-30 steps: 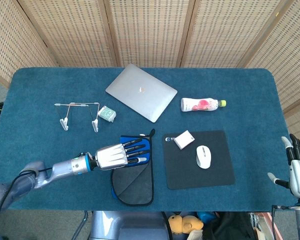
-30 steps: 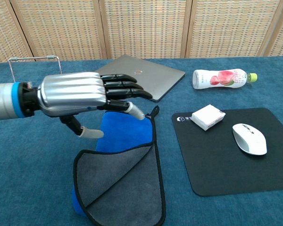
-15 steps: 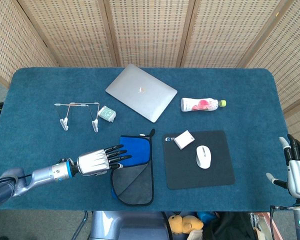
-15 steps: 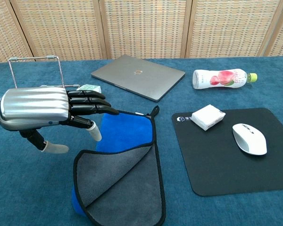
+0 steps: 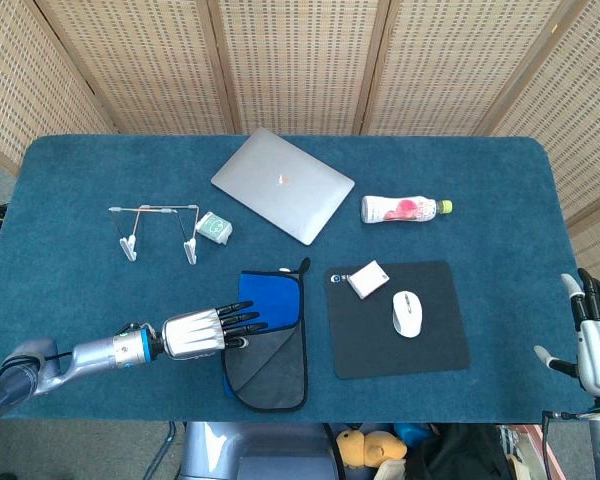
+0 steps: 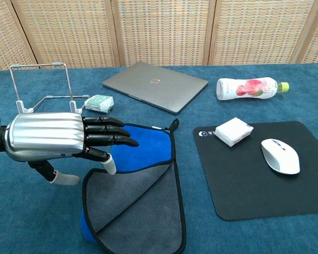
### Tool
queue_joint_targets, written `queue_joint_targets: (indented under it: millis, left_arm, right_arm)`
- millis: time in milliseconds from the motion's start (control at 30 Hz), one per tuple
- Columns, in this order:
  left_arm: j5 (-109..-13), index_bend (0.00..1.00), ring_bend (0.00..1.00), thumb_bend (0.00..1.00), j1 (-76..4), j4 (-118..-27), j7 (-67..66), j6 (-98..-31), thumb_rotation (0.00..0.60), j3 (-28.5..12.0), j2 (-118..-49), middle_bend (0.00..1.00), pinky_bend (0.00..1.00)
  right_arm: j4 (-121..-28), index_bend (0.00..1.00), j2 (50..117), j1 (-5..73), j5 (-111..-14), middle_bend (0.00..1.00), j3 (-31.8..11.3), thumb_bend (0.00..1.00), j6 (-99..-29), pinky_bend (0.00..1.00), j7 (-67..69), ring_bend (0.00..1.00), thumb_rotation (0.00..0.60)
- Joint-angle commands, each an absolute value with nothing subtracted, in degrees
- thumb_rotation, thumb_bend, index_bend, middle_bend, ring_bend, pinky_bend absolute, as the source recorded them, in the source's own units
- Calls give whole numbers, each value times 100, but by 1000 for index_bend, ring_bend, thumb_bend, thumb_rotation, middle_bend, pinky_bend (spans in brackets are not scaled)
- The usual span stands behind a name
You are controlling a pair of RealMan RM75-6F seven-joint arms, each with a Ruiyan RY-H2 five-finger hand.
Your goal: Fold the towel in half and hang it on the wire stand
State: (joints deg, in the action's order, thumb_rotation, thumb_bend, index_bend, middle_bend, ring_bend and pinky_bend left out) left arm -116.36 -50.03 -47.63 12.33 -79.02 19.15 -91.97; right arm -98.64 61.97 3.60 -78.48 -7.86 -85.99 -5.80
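The towel (image 5: 270, 335) (image 6: 140, 185) lies on the table in front of me, blue at the far part and with a grey flap folded over the near part, edged in black with a small loop at its far corner. My left hand (image 5: 205, 331) (image 6: 63, 142) hovers at the towel's left edge, fingers stretched out and apart, holding nothing. The wire stand (image 5: 158, 228) (image 6: 42, 87) stands upright at the far left, apart from the hand. My right hand (image 5: 598, 338) shows only at the lower right edge of the head view, fingers spread and empty.
A closed grey laptop (image 5: 282, 184) lies at the back centre. A small green packet (image 5: 215, 228) sits by the stand. A bottle (image 5: 404, 209) lies on its side at the right. A black mouse pad (image 5: 435, 340) carries a white mouse (image 5: 407, 313) and a white box (image 5: 368, 279).
My left hand has drawn back to the left and nearer, off the blue part of the towel to its left edge. The towel and my right hand have barely shifted.
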Motion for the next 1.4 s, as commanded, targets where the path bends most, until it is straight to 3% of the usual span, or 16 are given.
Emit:
queue_joint_targets:
  millis: [33,167,433,767,1400]
  left_arm:
    - [-11644,380,0,355,-4997,-4742,1227,-7892,600,1878,-9264,0,0]
    - [-11713,515,0,392,-5021,-4730,1143,-7854,600,1871,-9354,0,0]
    - [-11793,659,0,413,-5046,-4798,996,-7969,600,1777,-9457,0,0]
    - [-12025,738,0,412,-5229,-4989,467,-8165,600,1585,-9556,0,0]
    - [-12685,741,0,413,-5771,-5238,-837,-8026,600,1364,-10109,0,0]
  right_arm:
    - [-9866,0,6197,358,-7855,0,-782,0,-8602,0,-578,0,600]
    - [-9863,0,6195,355,-7851,0,-785,0,-8605,0,-565,0,600]
    - [-9860,0,6172,357,-7834,0,-795,0,-8588,0,-509,0,600]
    - [-9869,0,6145,351,-7844,0,-795,0,-8590,0,-458,0,600]
    - [-9888,0,6073,329,-7882,0,-787,0,-8595,0,-297,0,600]
